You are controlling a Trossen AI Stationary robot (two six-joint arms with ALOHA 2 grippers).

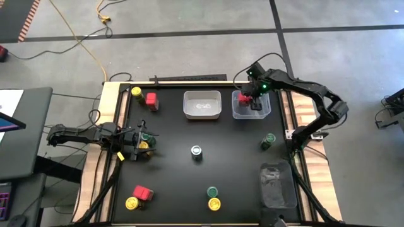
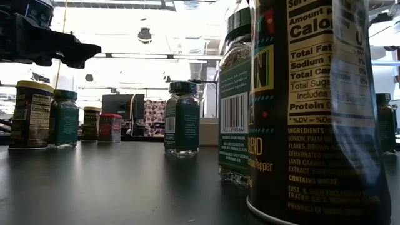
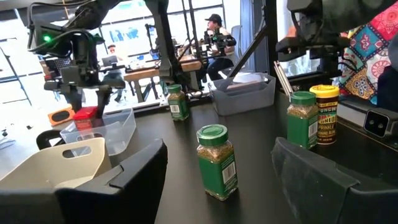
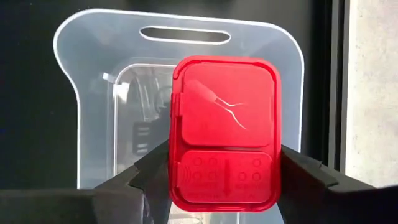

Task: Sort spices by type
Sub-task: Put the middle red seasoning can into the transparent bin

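Red marks the boxy spice (image 1: 243, 98), held from above over the clear bin (image 1: 265, 112) by the right gripper (image 1: 250, 98). Clamped between its fingers (image 4: 149, 171), the red lid (image 4: 225, 132) is centred for release. Wide open, the left gripper (image 3: 217, 180) is aimed at a green-lidded jar (image 3: 217, 161).

This was a robotics lab or workshop rather than a home. The black work table (image 1: 202, 183) stood on a bare grey concrete floor (image 1: 189, 57) marked with dark tape lines, and a yellow cable (image 1: 88, 47) trailed across it at far left. Beyond the table, the left wrist view showed a seated person (image 3: 216, 34) at a cluttered workbench (image 3: 149, 74) beside large bright windows (image 3: 124, 28). Ceiling lights (image 2: 145, 34) hung overhead.
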